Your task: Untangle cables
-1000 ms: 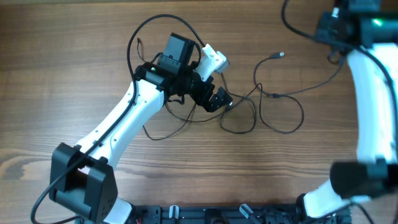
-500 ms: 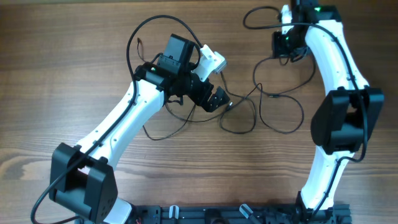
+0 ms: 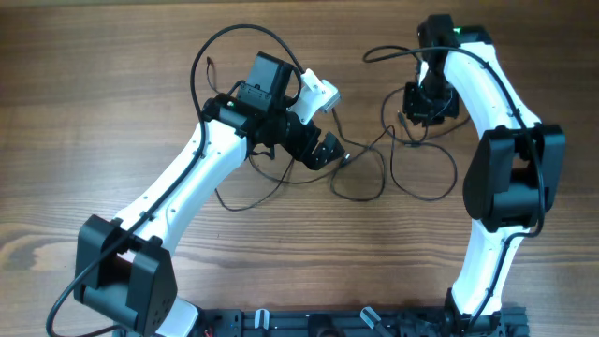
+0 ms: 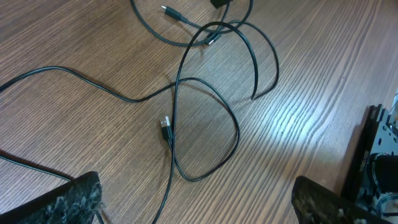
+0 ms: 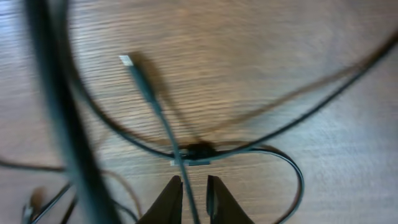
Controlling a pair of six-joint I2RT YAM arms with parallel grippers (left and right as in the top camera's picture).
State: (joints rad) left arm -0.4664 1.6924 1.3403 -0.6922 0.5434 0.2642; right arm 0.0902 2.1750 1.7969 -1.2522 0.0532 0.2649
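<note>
Several thin black cables (image 3: 421, 178) lie looped and crossed on the wooden table between the two arms. My left gripper (image 3: 328, 150) hangs over their left part, open wide. In the left wrist view one cable (image 4: 236, 134) forms a loop with a small plug (image 4: 165, 124) inside it, and a strand runs down between my left gripper's (image 4: 196, 193) fingers without touching them. My right gripper (image 3: 412, 112) is low over the right part. In the right wrist view my right gripper (image 5: 194, 186) has its jaws a narrow gap apart, with one cable (image 5: 165, 121) running between them up to a plug (image 5: 127, 61).
Thicker black arm cables arc behind the left arm (image 3: 211, 51) and blur across the left of the right wrist view (image 5: 56, 93). A black rail (image 3: 328, 323) runs along the table's front edge. A black base (image 4: 376, 162) stands at the right of the left wrist view.
The right arm has swung in from the far right and come down over the right part of the cables. Its jaws have parted slightly. The left arm has not moved.
</note>
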